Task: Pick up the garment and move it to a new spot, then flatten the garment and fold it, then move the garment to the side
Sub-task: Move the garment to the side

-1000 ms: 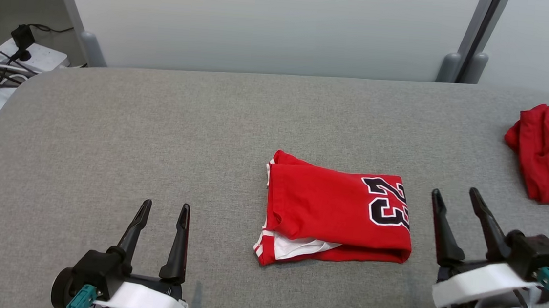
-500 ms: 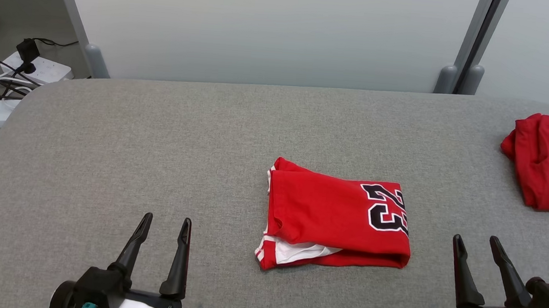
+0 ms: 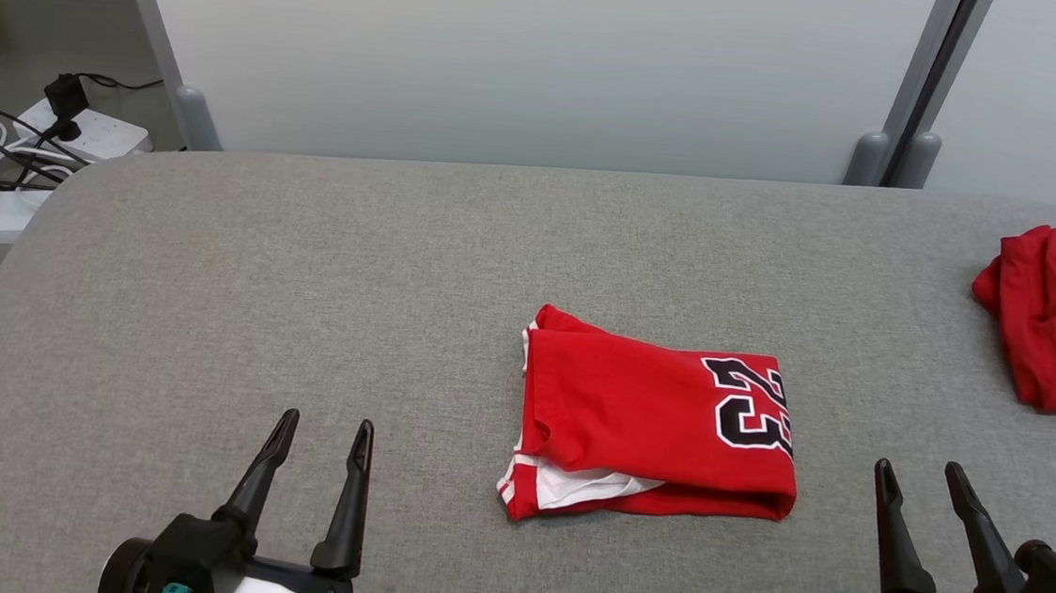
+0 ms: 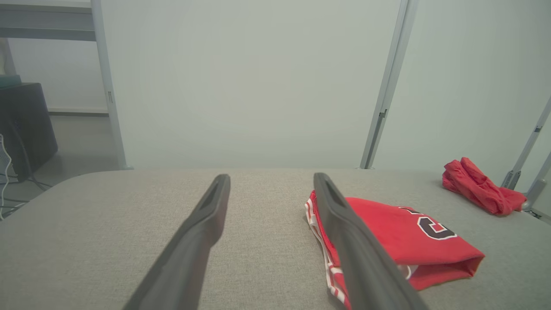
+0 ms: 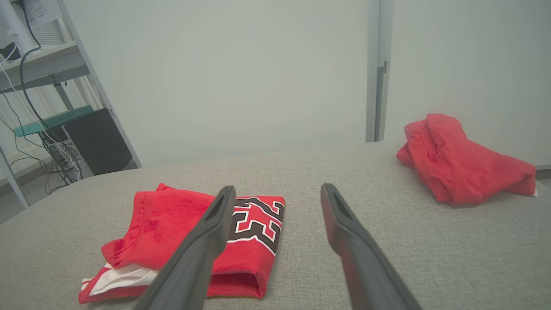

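One folded garment (image 3: 632,416) between left pincer (image 3: 329,420) and right pincer (image 3: 918,467)

The head view looks forward and down on the bench (image 3: 210,262) from its near edge. Low over it, the wrist views face the far wall (image 3: 510,50) along the left claw (image 4: 271,177) and right claw (image 5: 277,188). All share the shirt (image 3: 650,419) and heap (image 3: 1054,319).

The scene is lit brightly and evenly by soft, diffuse light, and colours are rendered cleanly. Only a thin, faint shadow is thrown beneath the near edge of the folded garment (image 3: 650,419) on the table (image 3: 207,309). In the wrist views the near fingers (image 4: 193,241) are softened by blur, and the upright posts (image 4: 528,146) are seen leaning at the frame edges.
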You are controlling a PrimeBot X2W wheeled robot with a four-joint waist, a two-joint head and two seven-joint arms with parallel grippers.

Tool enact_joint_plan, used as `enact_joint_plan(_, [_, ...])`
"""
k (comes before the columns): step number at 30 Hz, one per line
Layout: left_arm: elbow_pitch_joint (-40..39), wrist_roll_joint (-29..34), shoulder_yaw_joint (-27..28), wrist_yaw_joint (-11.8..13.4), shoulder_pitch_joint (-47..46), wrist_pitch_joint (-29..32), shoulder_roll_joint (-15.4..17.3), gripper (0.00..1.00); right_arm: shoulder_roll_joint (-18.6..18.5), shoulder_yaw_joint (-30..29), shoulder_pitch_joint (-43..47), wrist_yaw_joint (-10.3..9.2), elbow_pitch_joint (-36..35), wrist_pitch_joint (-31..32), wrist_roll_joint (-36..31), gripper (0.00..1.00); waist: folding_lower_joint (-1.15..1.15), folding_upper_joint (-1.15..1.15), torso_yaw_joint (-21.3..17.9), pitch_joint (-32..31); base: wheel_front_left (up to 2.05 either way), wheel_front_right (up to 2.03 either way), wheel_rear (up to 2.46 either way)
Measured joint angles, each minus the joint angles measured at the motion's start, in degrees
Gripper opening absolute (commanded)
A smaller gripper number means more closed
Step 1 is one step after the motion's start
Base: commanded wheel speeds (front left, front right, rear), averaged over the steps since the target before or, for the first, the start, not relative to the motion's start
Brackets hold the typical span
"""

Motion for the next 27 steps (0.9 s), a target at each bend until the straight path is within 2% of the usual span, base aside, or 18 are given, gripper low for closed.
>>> enact_joint_plan(7, [0.00,-0.01,-0.11,0.00,0.00,0.00,0.01,1.00,0.67,-0.02,-1.13,0.00,4.99,0.00,3.49,1.00,0.00,0.00,0.73,1.12,0.00,0.00,0.00])
enact_joint_plan(10, [0.11,0.01,-0.52,-0.19,-0.03,0.00,-0.01,1.00,1.93,-0.09,-4.87,0.00,10.17,0.03,10.73,1.00,0.00,0.00,1.21,1.73,0.00,0.00,0.00])
enact_joint_plan(13, [0.16,0.01,-0.88,-0.27,-0.13,0.00,0.00,1.00,1.74,1.00,-9.47,0.00,15.62,0.26,14.46,1.00,0.00,0.00,1.79,2.65,0.00,0.00,0.00])
enact_joint_plan(18, [0.23,-0.01,-1.48,-0.51,-0.61,0.00,0.00,1.00,0.92,1.46,-17.04,-0.01,24.70,2.89,18.58,1.00,0.00,0.00,3.25,4.26,0.00,0.00,0.00])
enact_joint_plan(27, [0.35,-0.08,-1.90,-0.92,-2.76,0.00,-0.01,1.00,0.10,3.87,-24.48,-0.01,34.92,8.75,24.64,1.00,0.00,0.00,5.88,6.96,0.00,0.00,0.00])
